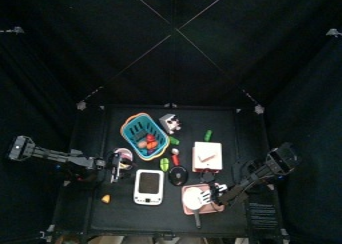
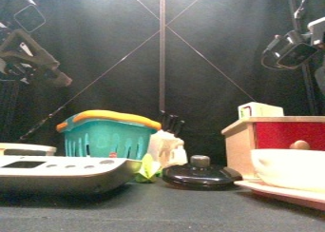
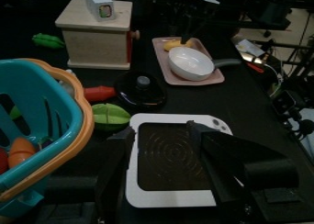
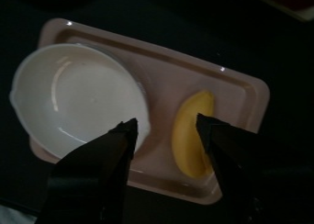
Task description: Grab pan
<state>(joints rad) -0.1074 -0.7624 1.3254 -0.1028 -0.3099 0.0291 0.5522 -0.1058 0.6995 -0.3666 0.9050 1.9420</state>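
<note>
The right gripper (image 4: 160, 140) hangs spread wide, nothing between its jaws — directly beneath sits the pan (image 4: 80, 95) on a pink tray (image 4: 240, 90), a yellow piece (image 4: 190, 131) alongside.

The pale pink tray-like pan (image 4: 147, 72) looks like smooth moulded plastic with a soft sheen, and the whitish round bowl (image 4: 76, 92) in it has a glossy, even surface, beside a yellow curved plastic piece (image 4: 193, 136) with a slight gloss. The teal slatted basket (image 2: 106, 139) with its orange rim reads as plastic, the box-shaped block with a red front (image 2: 282, 136) as pale bare wood, and the black round lid (image 2: 202, 173) is glossy. The white rectangular slab with a grey centre (image 3: 172, 160) shows smooth white plastic around a finely textured grey panel, on the matt black table (image 2: 152, 212) before dull black cloth curtains (image 2: 127, 55).
</note>
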